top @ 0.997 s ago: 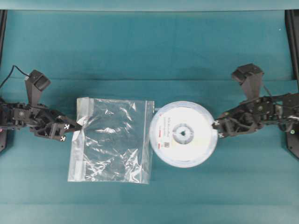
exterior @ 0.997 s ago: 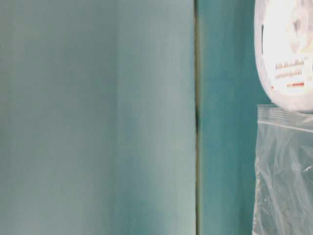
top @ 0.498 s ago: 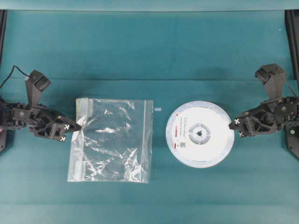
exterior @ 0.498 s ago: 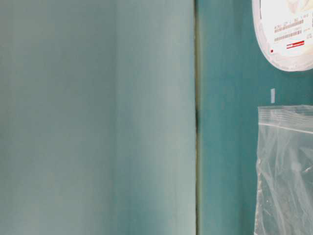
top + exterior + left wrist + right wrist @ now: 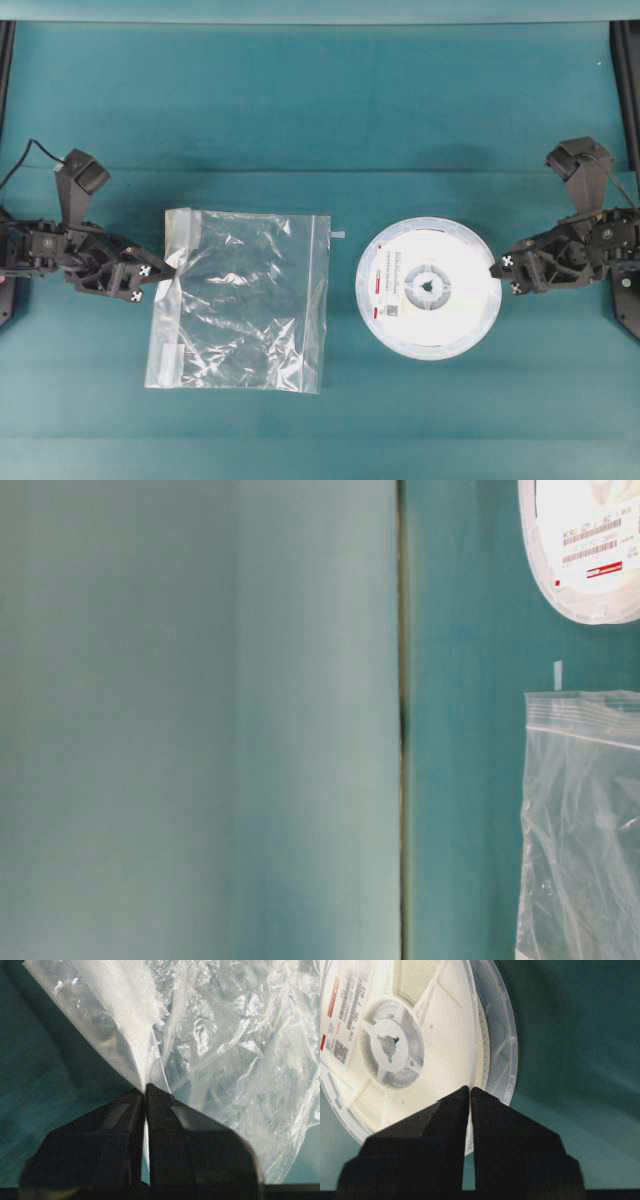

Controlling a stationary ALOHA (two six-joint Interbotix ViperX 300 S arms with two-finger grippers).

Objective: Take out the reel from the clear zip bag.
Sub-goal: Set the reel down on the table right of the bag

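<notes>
Reel (image 5: 428,287) is laid flat on the teal table (image 5: 330,110), fully outside the clear zip bag (image 5: 240,300) and apart from it, to the right in the overhead view. Its rim is pinched at the outer edge by the right gripper (image 5: 497,272), whose jaws are pressed together on it. The bag's opposite edge is clamped by the left gripper (image 5: 166,272), jaws pressed together on the plastic.
</notes>
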